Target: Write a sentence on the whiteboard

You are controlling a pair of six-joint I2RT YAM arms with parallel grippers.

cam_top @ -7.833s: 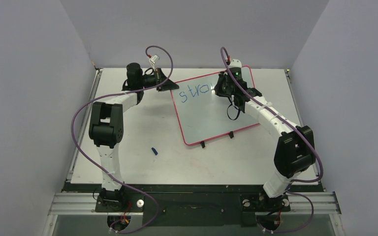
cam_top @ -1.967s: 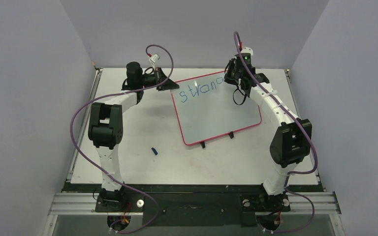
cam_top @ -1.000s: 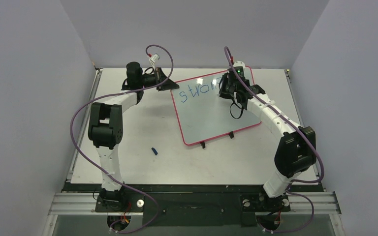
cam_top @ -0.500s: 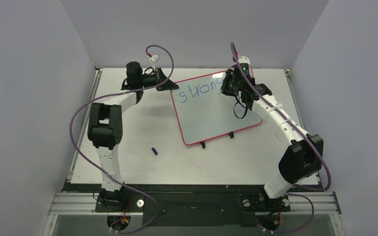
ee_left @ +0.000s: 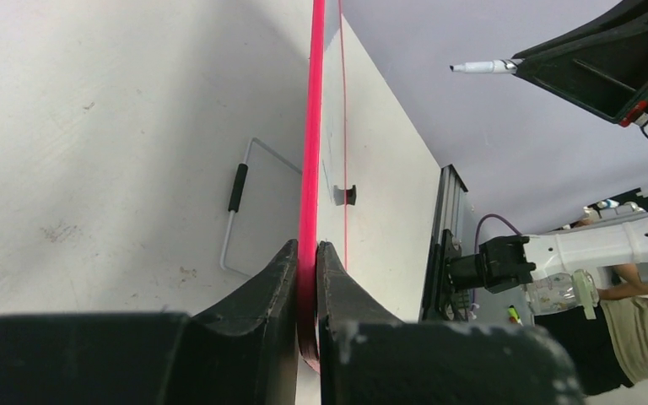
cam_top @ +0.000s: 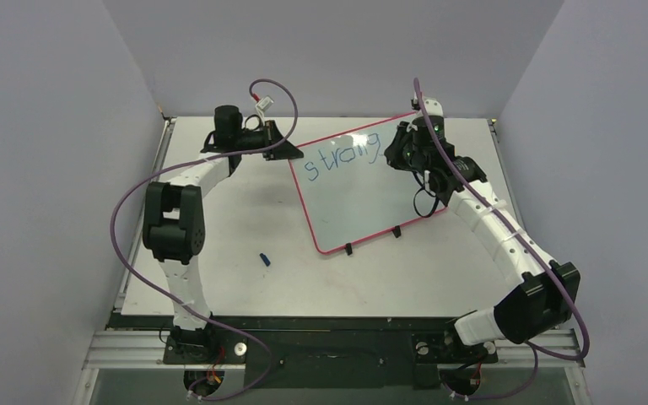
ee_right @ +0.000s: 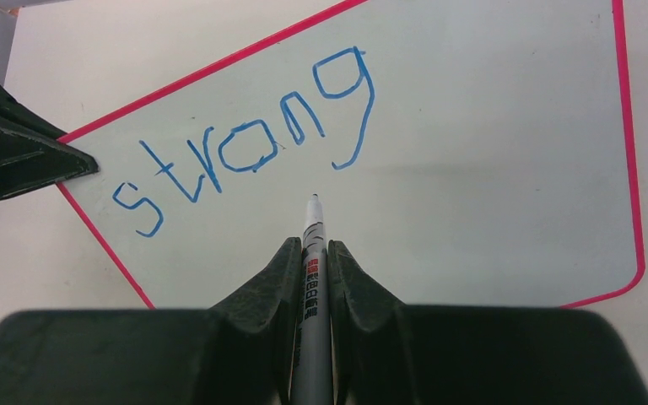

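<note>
Whiteboard (cam_top: pixel 363 202) lies askew on the far part of the desk (cam_top: pixel 245 219). Its sentence (ee_right: pixel 245 160) now reads "strong", the g just completed. Right fingers (ee_right: pixel 274 278), closed on the marker (ee_right: pixel 312 245), have lifted it away, and left fingers (ee_left: pixel 280 274) pinch the red rim. More words probably follow.

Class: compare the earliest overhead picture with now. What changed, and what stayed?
The writing grew from "stro" to "strong". The right end effector, shut on the marker, moved right. The left end effector still clamps the whiteboard; the small blue object stayed.
</note>
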